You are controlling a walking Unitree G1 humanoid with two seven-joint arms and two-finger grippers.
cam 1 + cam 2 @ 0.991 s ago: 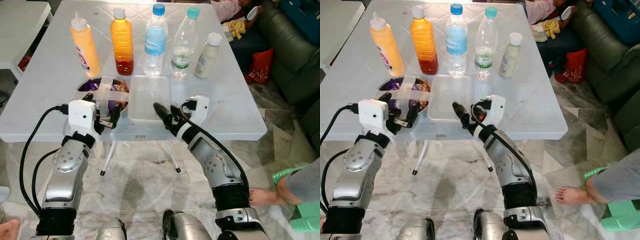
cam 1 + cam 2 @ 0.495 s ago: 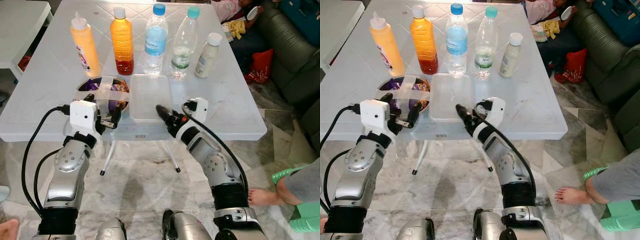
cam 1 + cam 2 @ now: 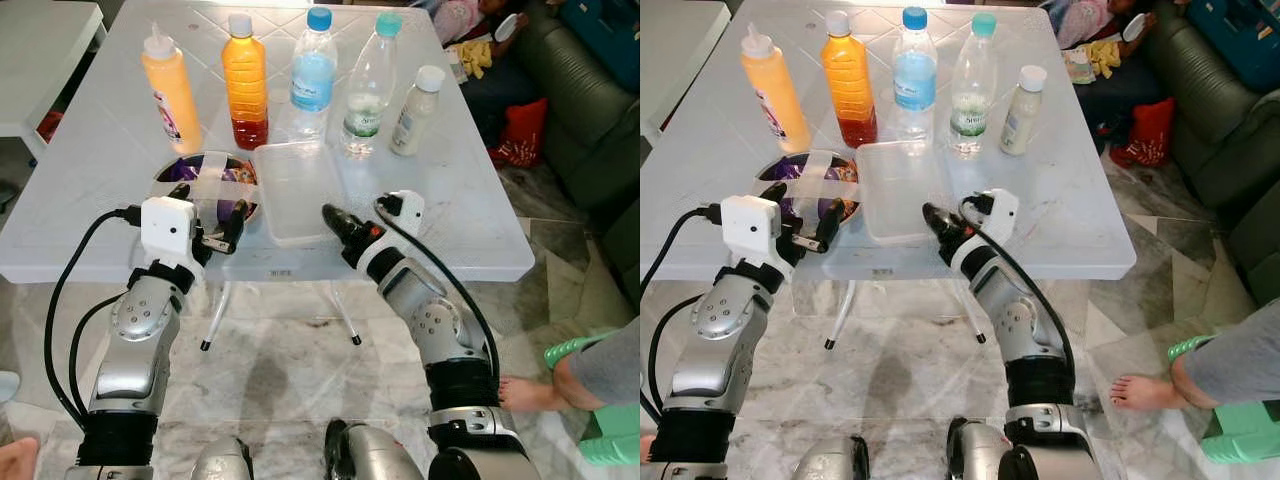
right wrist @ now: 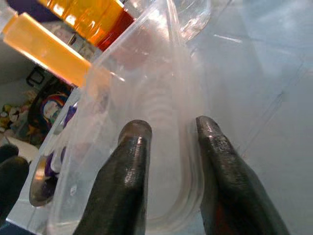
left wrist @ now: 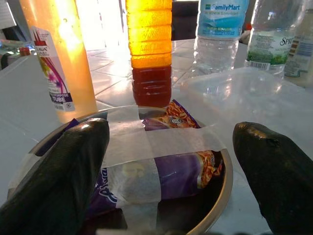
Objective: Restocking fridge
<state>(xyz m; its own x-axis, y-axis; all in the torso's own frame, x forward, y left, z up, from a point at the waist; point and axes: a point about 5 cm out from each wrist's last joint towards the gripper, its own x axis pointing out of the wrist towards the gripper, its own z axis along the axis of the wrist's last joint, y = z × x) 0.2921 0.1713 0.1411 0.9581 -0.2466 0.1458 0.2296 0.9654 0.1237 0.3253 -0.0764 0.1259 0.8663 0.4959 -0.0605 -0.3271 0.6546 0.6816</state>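
Item: clear rectangular plastic container (image 3: 296,186), on the white plastic table (image 3: 470,215), its long axis running away from the robot toward the bottle row. Just beside its left side: round metal bowl (image 3: 205,183), taped over purple snack packets. Right gripper (image 4: 168,147) at the container's near right corner, fingers narrowly parted astride the rim, seemingly nipping it; nearer arm for this item. Left gripper (image 5: 171,171) spread wide, facing the bowl.
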